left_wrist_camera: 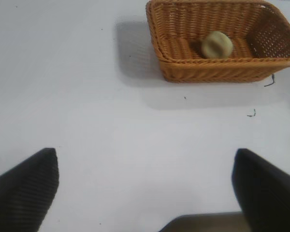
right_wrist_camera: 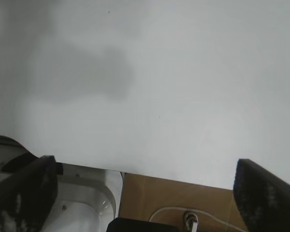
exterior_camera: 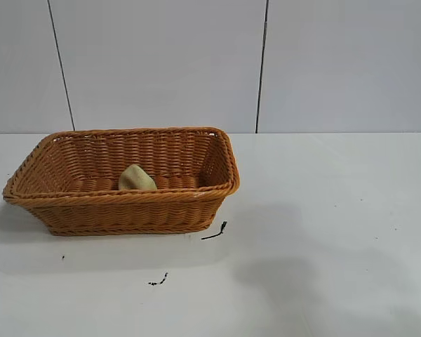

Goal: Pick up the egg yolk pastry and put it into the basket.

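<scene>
Black scuff marks (exterior_camera: 158, 280) lie nearest the exterior camera on the white table (exterior_camera: 337, 232), a small one in front and a longer curl (exterior_camera: 215, 231) just off the basket's near right corner.

Starting at the left, the left gripper (left_wrist_camera: 145, 191) hangs over bare tabletop with its two dark fingers (left_wrist_camera: 24, 191) spread wide and nothing between them. Well ahead of those fingers, across an open stretch of table, sits the orange-brown wicker basket (left_wrist_camera: 217, 67). Nothing stands between that gripper and the basket; only the basket's shadow and the same two scuff marks show on the surface beside it.

Inside the basket (exterior_camera: 126, 210) rests the egg yolk pastry (exterior_camera: 137, 178), a pale yellow-green lump lying on the woven floor, roughly midway along its length and closer to the near wall than the far one in the exterior view. From the left wrist view the pastry (left_wrist_camera: 216, 44) appears as a rounded ball on the basket floor, with the near wall rising in front of it.

Farther right, the right gripper (right_wrist_camera: 145, 193) is also spread apart, its fingers (right_wrist_camera: 268, 198) empty over the table's edge. Beyond that edge a brown floor, a white cable (right_wrist_camera: 169, 212) and part of a white base (right_wrist_camera: 87, 198) show. A soft grey shadow (right_wrist_camera: 82, 72) falls on the table ahead of this gripper. Neither arm appears in the exterior view.
</scene>
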Robot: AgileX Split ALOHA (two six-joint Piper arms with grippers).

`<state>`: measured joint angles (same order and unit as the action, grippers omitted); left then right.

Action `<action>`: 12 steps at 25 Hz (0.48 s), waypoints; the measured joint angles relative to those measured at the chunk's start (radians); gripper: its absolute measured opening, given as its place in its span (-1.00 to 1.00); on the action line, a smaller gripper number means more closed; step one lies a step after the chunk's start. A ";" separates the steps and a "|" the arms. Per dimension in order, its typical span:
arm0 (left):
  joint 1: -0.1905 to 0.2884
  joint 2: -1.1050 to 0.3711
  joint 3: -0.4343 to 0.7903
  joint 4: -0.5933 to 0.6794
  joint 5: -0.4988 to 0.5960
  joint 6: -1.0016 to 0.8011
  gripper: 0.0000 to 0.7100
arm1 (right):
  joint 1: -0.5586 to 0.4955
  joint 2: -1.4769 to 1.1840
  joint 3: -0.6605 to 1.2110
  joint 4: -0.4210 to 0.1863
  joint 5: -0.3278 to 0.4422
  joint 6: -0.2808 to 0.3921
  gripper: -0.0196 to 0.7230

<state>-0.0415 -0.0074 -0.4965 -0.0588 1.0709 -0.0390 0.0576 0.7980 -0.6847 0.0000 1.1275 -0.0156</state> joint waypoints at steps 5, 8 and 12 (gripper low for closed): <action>0.000 0.000 0.000 0.000 0.000 0.000 0.96 | 0.000 -0.286 0.155 0.005 -0.080 -0.001 0.91; 0.000 0.000 0.000 0.000 0.000 0.000 0.96 | 0.000 -0.436 0.182 0.008 -0.093 -0.001 0.91; 0.000 0.000 0.000 0.000 0.000 0.000 0.96 | 0.000 -0.590 0.184 0.011 -0.105 -0.001 0.91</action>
<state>-0.0415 -0.0074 -0.4965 -0.0588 1.0709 -0.0390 0.0576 0.2083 -0.5011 0.0113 1.0222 -0.0166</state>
